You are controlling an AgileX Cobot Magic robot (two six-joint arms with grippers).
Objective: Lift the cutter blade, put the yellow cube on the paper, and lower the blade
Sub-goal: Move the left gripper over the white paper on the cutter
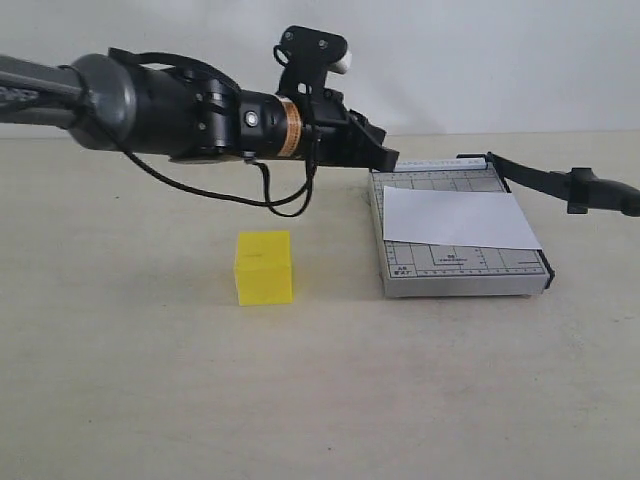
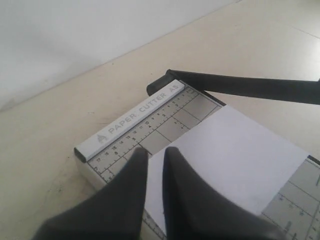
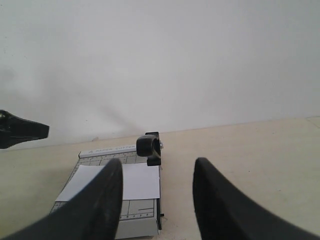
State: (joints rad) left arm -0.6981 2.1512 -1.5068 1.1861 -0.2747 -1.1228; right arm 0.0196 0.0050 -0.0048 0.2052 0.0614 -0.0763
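The cutter blade [image 1: 545,180] stands raised off the grey gridded board [image 1: 455,272], its thick handle [image 3: 149,146] in the air with nothing holding it. The white paper [image 1: 455,218] lies flat on the board. On the table to the left of the board sits the yellow cube [image 1: 264,267], untouched. My left gripper [image 1: 385,157] hovers at the board's back left corner; in the left wrist view it [image 2: 155,152] is slightly open and empty above the paper's [image 2: 235,155] edge. My right gripper [image 3: 157,165] is open and empty, facing the board's front end.
The board's white ruler bar [image 2: 135,116] reads PAPER CUTTER. The left arm [image 1: 170,105] stretches across the back of the table, above and behind the cube. A pale wall stands behind the beige table [image 1: 300,400].
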